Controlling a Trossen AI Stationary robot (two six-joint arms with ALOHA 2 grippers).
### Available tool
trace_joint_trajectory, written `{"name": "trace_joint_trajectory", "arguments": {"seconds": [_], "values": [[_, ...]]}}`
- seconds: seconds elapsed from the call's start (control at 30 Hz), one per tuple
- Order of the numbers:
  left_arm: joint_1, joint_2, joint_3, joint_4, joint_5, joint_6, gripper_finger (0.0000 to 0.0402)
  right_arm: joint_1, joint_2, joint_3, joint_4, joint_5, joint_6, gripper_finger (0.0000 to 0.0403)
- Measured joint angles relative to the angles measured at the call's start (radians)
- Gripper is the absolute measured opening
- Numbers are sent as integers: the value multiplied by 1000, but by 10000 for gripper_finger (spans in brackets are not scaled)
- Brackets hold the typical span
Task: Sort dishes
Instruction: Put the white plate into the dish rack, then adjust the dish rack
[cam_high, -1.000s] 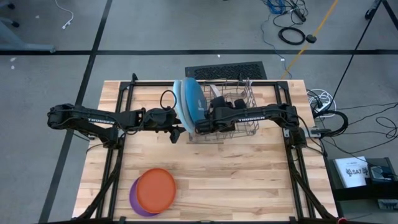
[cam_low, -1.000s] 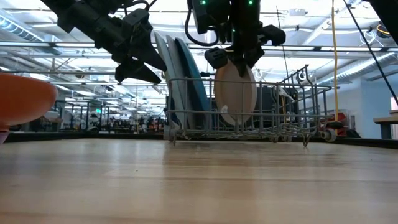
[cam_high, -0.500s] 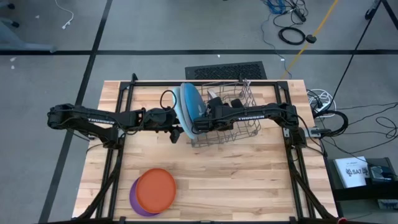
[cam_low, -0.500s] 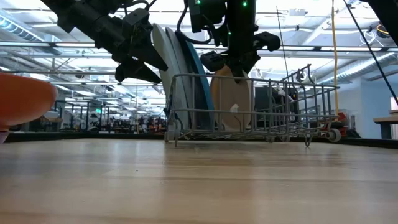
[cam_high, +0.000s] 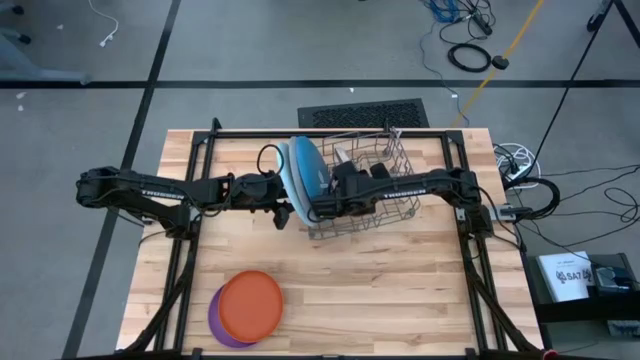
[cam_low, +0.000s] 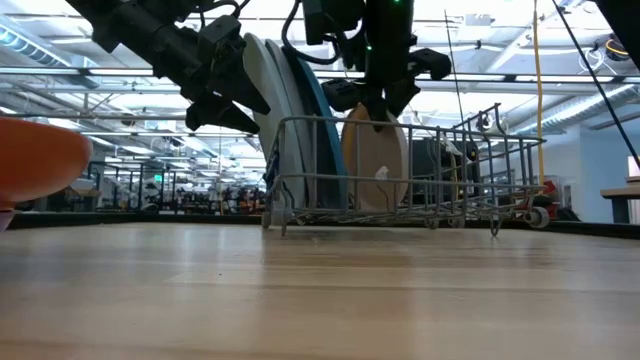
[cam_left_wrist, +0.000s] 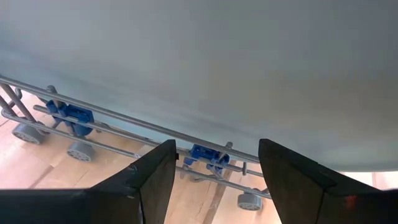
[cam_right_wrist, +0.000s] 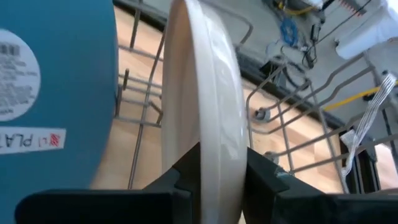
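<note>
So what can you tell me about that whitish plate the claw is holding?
The off-white plate is small, round and smooth, likely plastic, with a rounded rim. It stands upright on edge inside the grey wire dish rack, beside the dark blue plate but apart from it. The right claw is shut on its rim from above, one finger on each face. In the low view its lower edge sits down among the rack wires.

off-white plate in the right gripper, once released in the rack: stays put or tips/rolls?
Likely stiff: the off-white plate keeps its shape pinched at the rim by the right gripper. Standing on edge, it could roll or lean. The dish rack wires and the neighbouring darker blue plate probably limit that.
</note>
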Motion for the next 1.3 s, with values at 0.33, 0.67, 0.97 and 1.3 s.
{"name": "trace_joint_trajectory", "arguments": {"seconds": [0.33,0.67,0.97,1.3], "values": [[0,0,0,0,0,-1,230,25,-23,0,18,56,-20,127],[0,0,0,-1,-4,-10,230,85,-83,0,8,152,-53,179],[0,0,0,-39,10,-27,230,230,-209,0,-88,317,-36,180],[0,0,0,-39,14,-23,230,341,-238,-50,-132,190,-184,180]]}}
